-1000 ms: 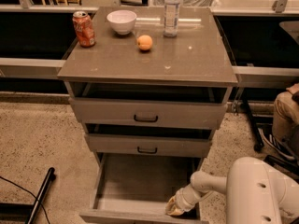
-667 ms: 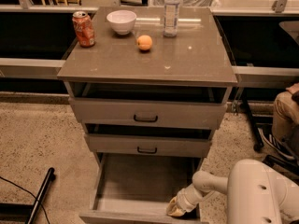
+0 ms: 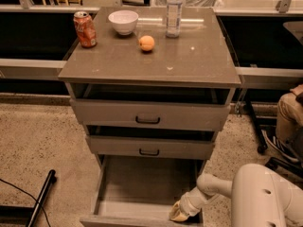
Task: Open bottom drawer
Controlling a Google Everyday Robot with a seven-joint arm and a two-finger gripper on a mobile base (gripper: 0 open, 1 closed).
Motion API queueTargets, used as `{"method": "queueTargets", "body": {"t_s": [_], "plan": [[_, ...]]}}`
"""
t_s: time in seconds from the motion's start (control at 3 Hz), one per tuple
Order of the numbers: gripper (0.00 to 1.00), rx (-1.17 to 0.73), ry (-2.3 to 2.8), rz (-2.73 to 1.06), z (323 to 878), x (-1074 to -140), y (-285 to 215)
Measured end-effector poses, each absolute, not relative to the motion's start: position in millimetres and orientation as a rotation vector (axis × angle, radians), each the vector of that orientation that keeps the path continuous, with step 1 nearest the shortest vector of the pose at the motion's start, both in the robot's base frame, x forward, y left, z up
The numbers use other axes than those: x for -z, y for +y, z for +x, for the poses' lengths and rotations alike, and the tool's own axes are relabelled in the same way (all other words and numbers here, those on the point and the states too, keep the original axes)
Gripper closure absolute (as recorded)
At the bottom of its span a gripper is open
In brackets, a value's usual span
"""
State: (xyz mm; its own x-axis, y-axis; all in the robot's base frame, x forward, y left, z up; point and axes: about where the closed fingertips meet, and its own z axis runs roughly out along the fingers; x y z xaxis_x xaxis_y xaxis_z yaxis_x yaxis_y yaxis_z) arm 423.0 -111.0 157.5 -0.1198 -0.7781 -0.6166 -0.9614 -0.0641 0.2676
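The bottom drawer (image 3: 142, 188) of the grey-taupe cabinet stands pulled far out, showing its plain grey inside; its front lies at the picture's lower edge and its handle is out of view. My gripper (image 3: 180, 213) sits at the drawer's front right corner, low inside the drawer by its front wall. The white arm (image 3: 215, 187) reaches to it from the lower right. The middle drawer (image 3: 149, 148) and the top drawer (image 3: 147, 116), each with a small black handle, are slightly pulled out.
On the cabinet top (image 3: 180, 60) stand a red can (image 3: 85, 29), a white bowl (image 3: 123, 21), an orange (image 3: 147, 43) and a clear bottle (image 3: 173, 11). A black bar (image 3: 40, 197) lies on the speckled floor at left. A seated person's leg (image 3: 286, 115) shows at right.
The gripper and arm have barely moved at the drawer's front right corner. The drawer stands equally far out.
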Motion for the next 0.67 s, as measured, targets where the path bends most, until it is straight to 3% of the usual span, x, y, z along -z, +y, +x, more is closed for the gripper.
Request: {"method": "queueTargets", "body": {"t_s": [0.67], "plan": [[1.00,-1.026,1.925,-1.853,420.6,-161.2,-109.2]]}}
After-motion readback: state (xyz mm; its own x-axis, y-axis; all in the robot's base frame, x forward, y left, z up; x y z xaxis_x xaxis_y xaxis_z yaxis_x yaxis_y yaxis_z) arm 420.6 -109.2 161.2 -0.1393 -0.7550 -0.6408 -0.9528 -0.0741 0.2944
